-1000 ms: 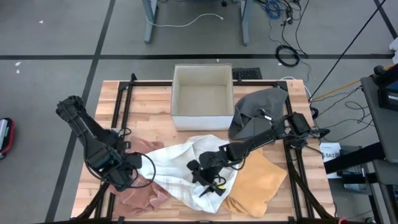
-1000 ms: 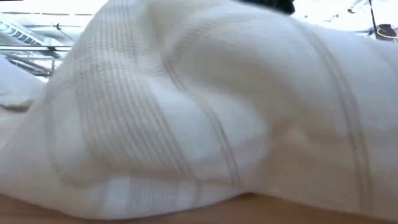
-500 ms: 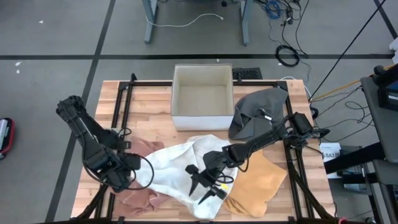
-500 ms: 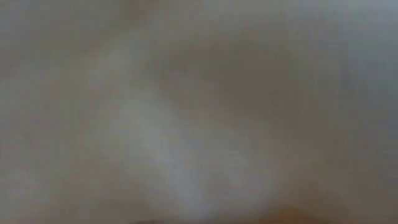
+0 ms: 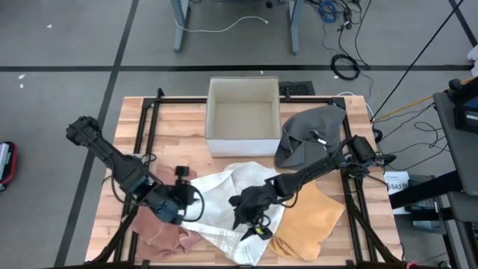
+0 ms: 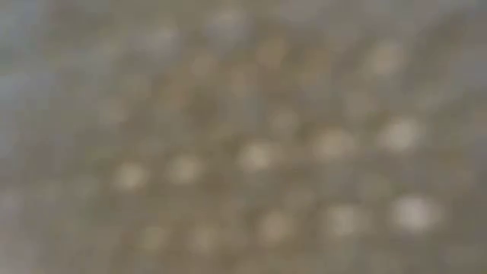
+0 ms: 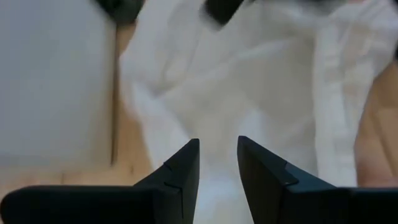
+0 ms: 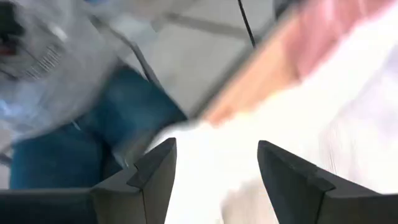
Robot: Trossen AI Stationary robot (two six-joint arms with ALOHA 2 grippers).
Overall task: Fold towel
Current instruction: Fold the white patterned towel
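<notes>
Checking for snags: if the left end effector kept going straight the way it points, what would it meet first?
Most likely the white towel: it fills the view just ahead of the left end effector, though its depth is unclear.

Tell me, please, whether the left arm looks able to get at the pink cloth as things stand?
Probably yes. The left gripper hangs right over the pink cloth, beside the white towel; nothing lies between, though the towel covers part of the cloth.

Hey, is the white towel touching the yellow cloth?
Touching. The high view shows the white towel overlapping the yellow cloth's left edge, no wood between.
</notes>
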